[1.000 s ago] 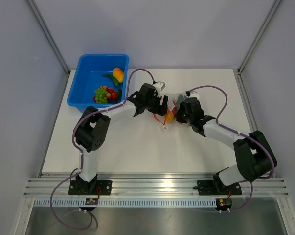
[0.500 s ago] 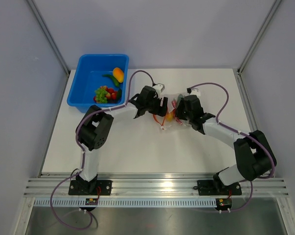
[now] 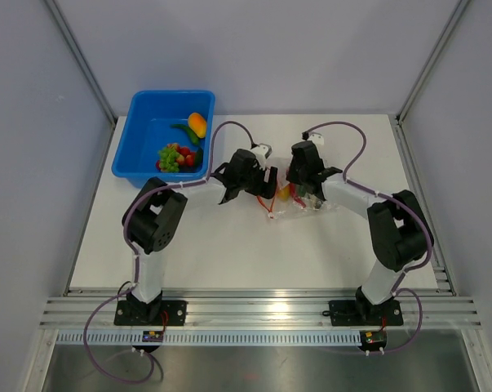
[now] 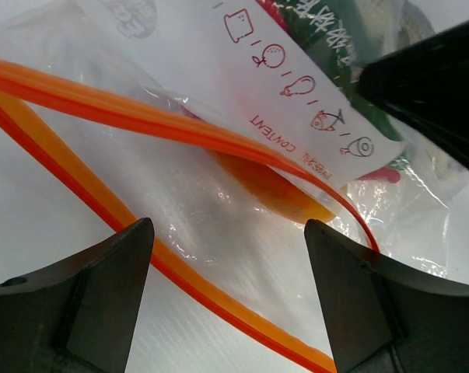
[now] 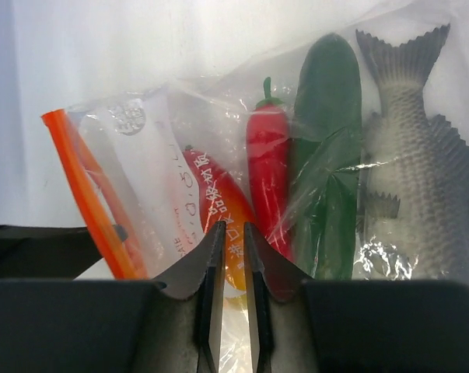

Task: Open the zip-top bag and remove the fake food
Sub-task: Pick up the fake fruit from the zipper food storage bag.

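The zip-top bag [image 3: 293,204] lies on the white table between my two grippers. In the left wrist view its two orange zip strips [image 4: 141,116] stand apart and its white label [image 4: 296,78] faces the camera. My left gripper [image 4: 228,229] is open with one zip strip running between its fingers; it also shows in the top view [image 3: 268,184]. My right gripper [image 5: 232,227] is nearly shut above the bag's clear plastic [image 5: 141,155]; it also shows in the top view [image 3: 299,186]. Inside the bag are a grey fish [image 5: 409,155], a green cucumber [image 5: 327,101], a red chili [image 5: 267,155] and an orange piece [image 4: 265,186].
A blue tub [image 3: 139,102] stands at the back left with a yellow-orange pepper [image 3: 197,124], green grapes [image 3: 170,157] and red pieces in it. Grey walls close in the table on three sides. The right gripper's black body [image 4: 436,78] is close to the left fingers.
My right arm has swung back and left, its gripper above the bag. The bag has shifted a little toward the near side. My left gripper has moved slightly down.
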### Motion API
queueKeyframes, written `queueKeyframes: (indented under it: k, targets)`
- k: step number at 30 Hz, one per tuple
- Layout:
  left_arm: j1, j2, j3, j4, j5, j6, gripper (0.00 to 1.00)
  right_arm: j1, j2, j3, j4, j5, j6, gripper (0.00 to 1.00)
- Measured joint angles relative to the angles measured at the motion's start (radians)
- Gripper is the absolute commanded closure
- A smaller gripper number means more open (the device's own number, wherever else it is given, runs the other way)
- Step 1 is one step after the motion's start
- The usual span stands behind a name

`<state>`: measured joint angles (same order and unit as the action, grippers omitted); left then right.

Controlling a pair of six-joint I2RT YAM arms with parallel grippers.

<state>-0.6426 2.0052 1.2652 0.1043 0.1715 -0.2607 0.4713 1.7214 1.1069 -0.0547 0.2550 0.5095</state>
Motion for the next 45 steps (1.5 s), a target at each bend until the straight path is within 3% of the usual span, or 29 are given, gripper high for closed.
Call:
queueKeyframes:
  k: [16, 30, 39, 45]
  targets:
    - [0.0, -0.046, -0.033, 0.1, 0.001, 0.011, 0.13, -0.009, 0.189, 0.127, -0.056, -0.06, 0.03, 0.8]
    - [0.001, 0.012, -0.018, 0.076, -0.053, 0.028, 0.14, -0.014, 0.196, 0.129, -0.062, -0.119, 0.03, 0.81]
    - [0.001, 0.048, 0.026, 0.024, -0.076, 0.037, 0.29, -0.016, 0.196, 0.126, -0.06, -0.145, 0.031, 0.83]
    - [0.001, 0.048, 0.044, -0.007, -0.08, 0.054, 0.46, -0.016, 0.196, 0.121, -0.055, -0.144, 0.03, 0.83]
